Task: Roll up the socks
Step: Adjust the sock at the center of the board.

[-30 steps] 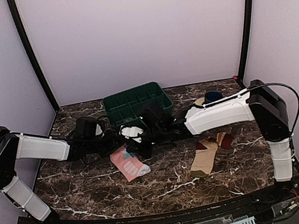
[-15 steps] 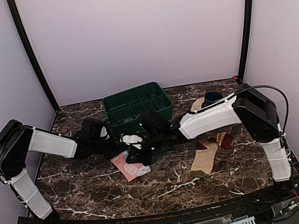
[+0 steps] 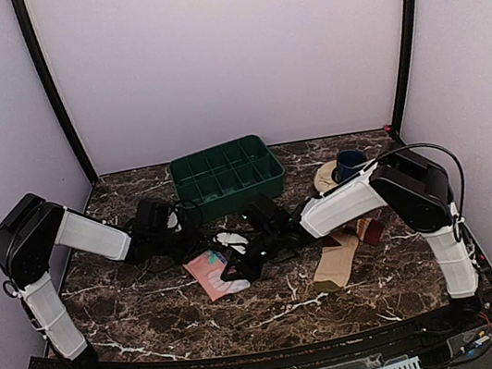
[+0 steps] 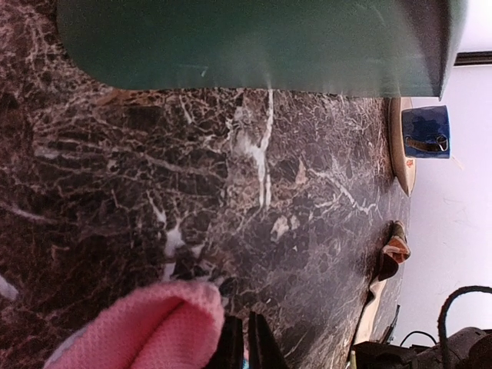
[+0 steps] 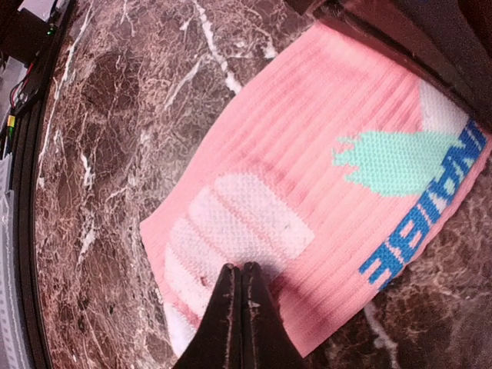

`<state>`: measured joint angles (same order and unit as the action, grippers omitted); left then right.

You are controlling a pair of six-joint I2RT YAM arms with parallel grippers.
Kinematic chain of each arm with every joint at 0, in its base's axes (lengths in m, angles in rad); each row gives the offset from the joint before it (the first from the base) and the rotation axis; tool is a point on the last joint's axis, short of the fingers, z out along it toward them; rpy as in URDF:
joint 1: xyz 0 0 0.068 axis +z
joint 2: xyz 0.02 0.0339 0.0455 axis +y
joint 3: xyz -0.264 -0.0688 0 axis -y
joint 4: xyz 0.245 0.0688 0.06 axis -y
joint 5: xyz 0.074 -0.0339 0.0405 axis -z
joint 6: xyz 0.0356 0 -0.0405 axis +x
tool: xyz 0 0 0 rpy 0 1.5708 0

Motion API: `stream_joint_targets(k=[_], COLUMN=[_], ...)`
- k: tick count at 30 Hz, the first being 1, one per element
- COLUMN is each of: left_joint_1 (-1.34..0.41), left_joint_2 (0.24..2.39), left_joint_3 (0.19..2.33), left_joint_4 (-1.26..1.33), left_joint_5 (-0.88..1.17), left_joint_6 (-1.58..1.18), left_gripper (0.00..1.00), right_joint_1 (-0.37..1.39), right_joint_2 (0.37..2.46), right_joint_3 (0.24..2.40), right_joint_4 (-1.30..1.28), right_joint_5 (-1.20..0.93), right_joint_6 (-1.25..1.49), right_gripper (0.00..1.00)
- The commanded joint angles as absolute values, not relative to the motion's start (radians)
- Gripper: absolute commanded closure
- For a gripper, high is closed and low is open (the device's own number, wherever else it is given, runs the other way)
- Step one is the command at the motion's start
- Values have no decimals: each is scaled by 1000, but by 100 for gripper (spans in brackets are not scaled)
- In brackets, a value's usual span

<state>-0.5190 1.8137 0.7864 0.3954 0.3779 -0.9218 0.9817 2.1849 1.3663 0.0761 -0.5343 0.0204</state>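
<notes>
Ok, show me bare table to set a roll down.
Free: table front, from pink sock and tan sock to the near edge; also left of the pink sock. Crowded: middle, left gripper and right gripper at the pink sock by the tray.

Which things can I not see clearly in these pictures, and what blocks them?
Pink sock: top view, the right arm covers part of it.
Left fingers: left wrist view, cut by the bottom edge; a grip on the sock cannot be told.
Tan sock: left wrist view, small and seen edge-on.
Blue cup: top view, too small to see inside.
</notes>
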Motion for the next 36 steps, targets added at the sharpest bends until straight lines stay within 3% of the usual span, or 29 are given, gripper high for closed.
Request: stream_joint_targets(k=[1,29,36], left_joint_1=[-511,-512,-511], left_joint_2=[1828,1855,1883], left_joint_3=[788,705,693], left_joint_4=[417,439,550], left_joint_5=[402,470,509], left_joint_6=[-911,-864,-805], left_gripper=[92,96,99], right_joint_1=[982,1041,1042], right_joint_2=[2189,2070,1998], right_joint_3=[1303,1128,1146], right_joint_4=[164,160,159], right_joint_5=[-588,-510,-469], right_joint_6=[121,280,229], right_gripper=[100,100,93])
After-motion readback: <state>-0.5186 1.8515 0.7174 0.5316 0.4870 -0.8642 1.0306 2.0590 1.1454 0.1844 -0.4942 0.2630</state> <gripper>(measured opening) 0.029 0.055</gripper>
